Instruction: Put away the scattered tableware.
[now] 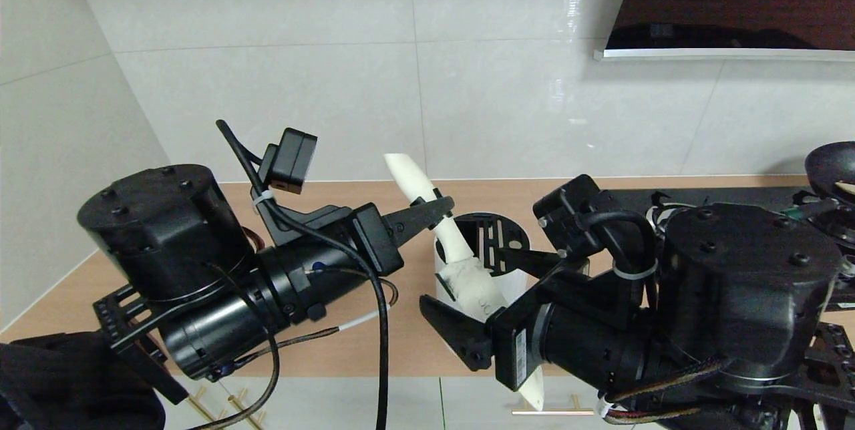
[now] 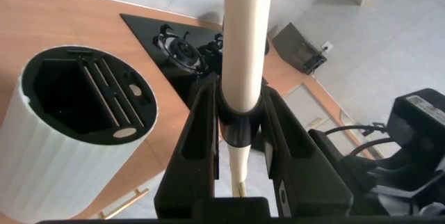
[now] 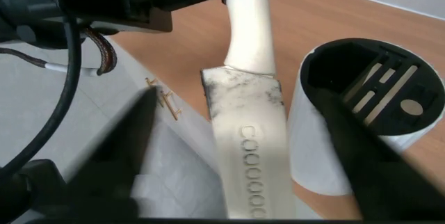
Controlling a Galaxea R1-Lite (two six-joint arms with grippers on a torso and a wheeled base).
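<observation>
A white knife [image 1: 411,176] with a pale handle and a smudged white blade hangs tilted above the counter's front edge, tip down. My left gripper [image 1: 437,213] is shut on its handle [image 2: 243,57]. My right gripper [image 1: 484,293] is open, its two dark fingers standing on either side of the blade [image 3: 247,113] without closing on it. Just behind the knife stands a white ribbed utensil holder [image 1: 497,230] with a black slotted insert; its wall [image 2: 49,161] and its slots [image 3: 389,85] appear in both wrist views.
The wooden counter [image 1: 374,336] runs under both arms, with drawer fronts and brass handles [image 3: 167,102] below its edge. A black gas hob [image 2: 181,43] lies to the right of the holder, a dark pan [image 1: 831,163] on it. A range hood [image 1: 728,3] hangs top right.
</observation>
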